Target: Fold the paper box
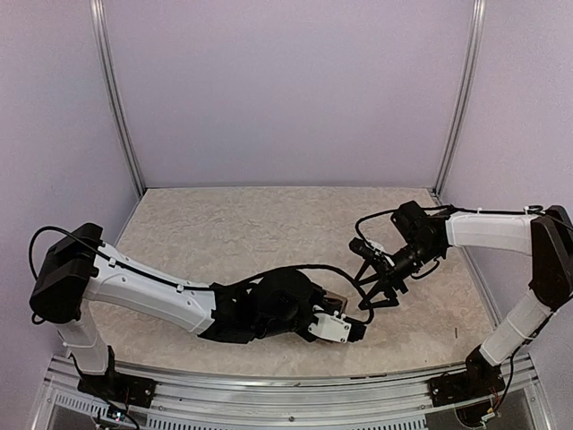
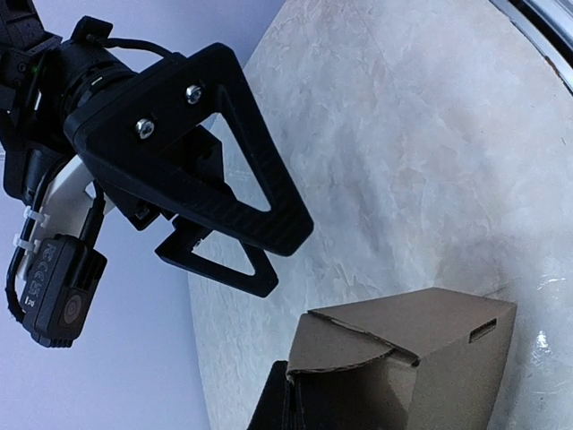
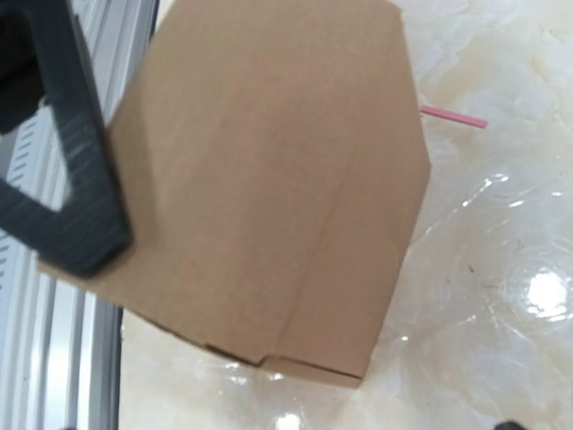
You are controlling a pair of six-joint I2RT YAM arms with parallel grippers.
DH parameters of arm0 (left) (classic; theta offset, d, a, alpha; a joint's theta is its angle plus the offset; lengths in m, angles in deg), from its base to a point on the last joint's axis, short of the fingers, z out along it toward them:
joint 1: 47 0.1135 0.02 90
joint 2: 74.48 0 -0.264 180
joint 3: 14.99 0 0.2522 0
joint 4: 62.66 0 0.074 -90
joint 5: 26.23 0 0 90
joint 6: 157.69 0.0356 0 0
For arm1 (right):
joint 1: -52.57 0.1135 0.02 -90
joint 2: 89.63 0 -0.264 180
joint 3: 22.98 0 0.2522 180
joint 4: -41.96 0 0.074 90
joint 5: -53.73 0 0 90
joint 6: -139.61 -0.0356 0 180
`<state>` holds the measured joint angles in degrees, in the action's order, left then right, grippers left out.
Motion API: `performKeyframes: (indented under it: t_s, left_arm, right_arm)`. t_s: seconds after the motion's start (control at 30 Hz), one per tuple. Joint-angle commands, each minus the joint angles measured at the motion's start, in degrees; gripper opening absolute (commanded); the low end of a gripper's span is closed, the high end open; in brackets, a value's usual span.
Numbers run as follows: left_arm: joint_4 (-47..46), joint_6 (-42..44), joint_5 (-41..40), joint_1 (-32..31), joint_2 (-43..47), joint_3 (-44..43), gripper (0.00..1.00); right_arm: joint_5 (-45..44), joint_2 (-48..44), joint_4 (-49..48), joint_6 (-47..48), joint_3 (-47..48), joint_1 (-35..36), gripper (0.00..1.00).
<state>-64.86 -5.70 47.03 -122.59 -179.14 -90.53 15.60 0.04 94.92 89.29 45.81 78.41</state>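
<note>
Folded up already, the paper box: a small brown carton rather than a flat sheet, low over the marbled worktop. Whether resting on that surface or lifted just clear, impossible to tell. Curved flap tucked across the box's open end, a small slot cut near one top corner, creased panels plain and unprinted.

At the box's near-left side, the left pincer, closed tight. One dark finger pressed against the flap edge at the box's lower corner, apparently pinching the cardboard there.

Just beyond the box on its right, the right pincer, spread wide with nothing in its gap. Its two black triangular fingers above and behind the box in the left wrist view, close to it but not touching. One of them across the box's left edge in the right wrist view, dark and out of focus.

Aluminium rail just on the box's near side. Thin pink strip flat on the worktop, a little past the box's far corner.
</note>
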Motion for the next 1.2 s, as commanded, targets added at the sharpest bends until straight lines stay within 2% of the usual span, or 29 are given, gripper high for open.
performKeyframes:
  t_s: [0.0,0.2,0.37,0.53,0.83,1.03,1.17]
  left_arm:
    - [10.80,0.71,0.98,-0.24,-3.72,2.89,0.00]
    - [10.69,1.31,0.07,-0.60,-3.97,3.21,0.01]
    - [9.42,1.52,-1.34,-0.70,-1.89,2.36,0.19]
    - [11.96,0.92,-1.16,-0.44,1.54,-0.59,0.35]
    - [14.67,-0.91,-1.23,0.44,6.46,-1.54,0.48]
    - [20.30,-3.10,-2.90,0.67,9.92,-1.87,0.53]
    - [26.57,-7.78,-4.97,-0.20,13.83,-1.40,0.58]
  right_arm:
    - [0.37,-1.77,-0.26,-0.11,-0.22,-0.39,1.00]
    - [-0.33,-2.48,-1.12,-0.68,-0.64,-0.43,1.00]
    - [-0.50,-2.41,-1.15,-0.74,-0.68,-0.40,1.00]
    - [-0.80,-2.26,-1.17,-0.75,-0.54,-0.40,1.00]
    - [-1.89,-2.35,-1.69,-0.92,-0.78,-0.38,1.00]
    - [-2.15,-2.17,-1.59,-0.89,-0.77,-0.43,1.00]
    - [-3.71,-3.03,-0.84,-0.05,-0.18,-0.44,1.00]
